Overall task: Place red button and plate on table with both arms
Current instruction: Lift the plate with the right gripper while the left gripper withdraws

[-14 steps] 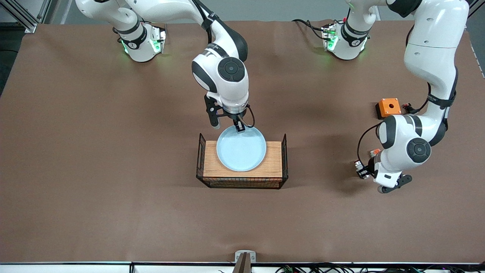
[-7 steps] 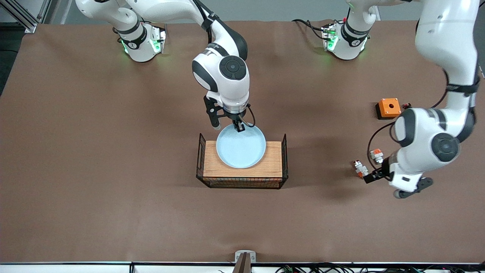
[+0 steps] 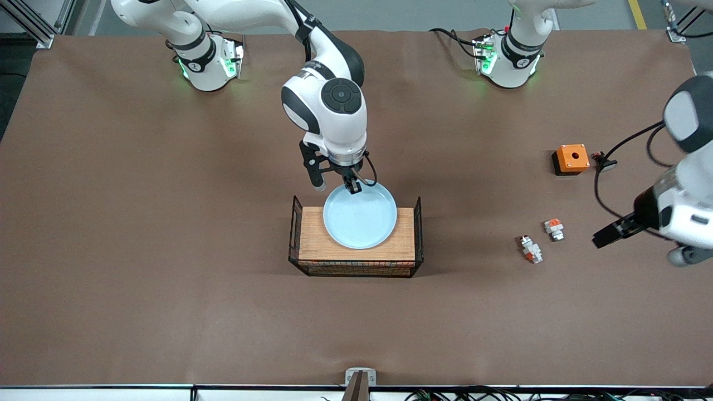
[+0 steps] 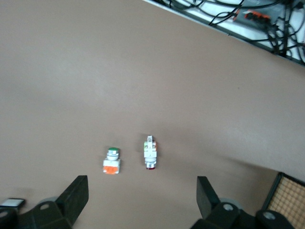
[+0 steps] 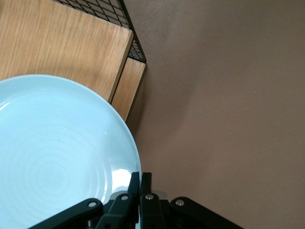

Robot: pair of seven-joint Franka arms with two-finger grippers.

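Note:
The pale blue plate (image 3: 360,217) is over the wooden top of the wire rack (image 3: 356,253). My right gripper (image 3: 354,186) is shut on the plate's rim at the edge farthest from the front camera. The right wrist view shows the fingertips (image 5: 136,177) pinching the plate (image 5: 52,157). The red button (image 3: 530,249) lies on the brown table (image 3: 167,223) toward the left arm's end. It also shows in the left wrist view (image 4: 150,152). My left gripper (image 3: 610,234) is open and empty in the air, apart from the button; its fingers (image 4: 71,200) stand wide apart.
A squat white piece with an orange top (image 3: 553,229) lies beside the red button, also in the left wrist view (image 4: 111,161). An orange box on a black base (image 3: 570,159) stands farther from the front camera. The rack's corner (image 4: 290,200) shows in the left wrist view.
My left gripper has let go of the red button and drawn back toward the left arm's end of the table. The plate has shifted slightly toward that end in my right gripper.

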